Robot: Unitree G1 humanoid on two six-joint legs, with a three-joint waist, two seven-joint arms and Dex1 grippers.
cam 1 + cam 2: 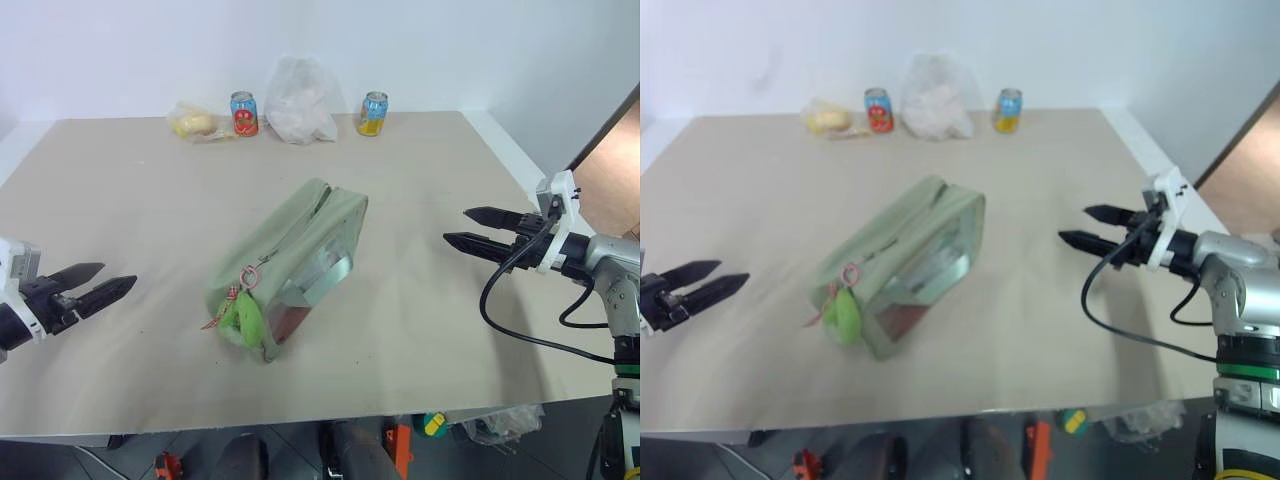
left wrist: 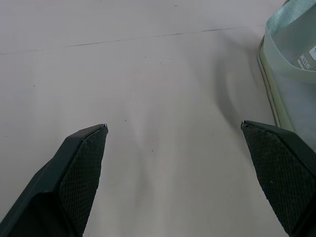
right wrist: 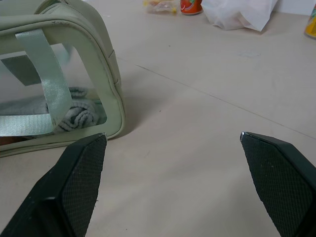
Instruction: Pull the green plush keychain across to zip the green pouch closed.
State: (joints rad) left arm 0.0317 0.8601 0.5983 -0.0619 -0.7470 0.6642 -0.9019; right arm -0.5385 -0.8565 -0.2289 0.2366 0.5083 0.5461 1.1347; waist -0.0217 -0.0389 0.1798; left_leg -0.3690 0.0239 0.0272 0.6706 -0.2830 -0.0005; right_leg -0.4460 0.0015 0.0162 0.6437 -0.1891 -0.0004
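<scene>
The green pouch (image 1: 290, 262) lies slantwise in the middle of the table, its clear window facing front right and rolled cloth visible inside. At its near left end hangs the green plush keychain (image 1: 243, 318) on a red cord with a small ring. My left gripper (image 1: 98, 283) hovers open over the table well to the left of the pouch, nothing between its fingers. My right gripper (image 1: 462, 227) is open too, off to the pouch's right and apart from it. The pouch's end (image 3: 59, 98) appears in the right wrist view, and its edge (image 2: 291, 74) in the left wrist view.
Along the far edge of the table (image 1: 120, 200) stand a red-and-blue can (image 1: 243, 113), a white plastic bag (image 1: 298, 102), a yellow-and-blue can (image 1: 373, 113) and a small bag of yellow items (image 1: 195, 122). Small objects lie on the floor below the front edge.
</scene>
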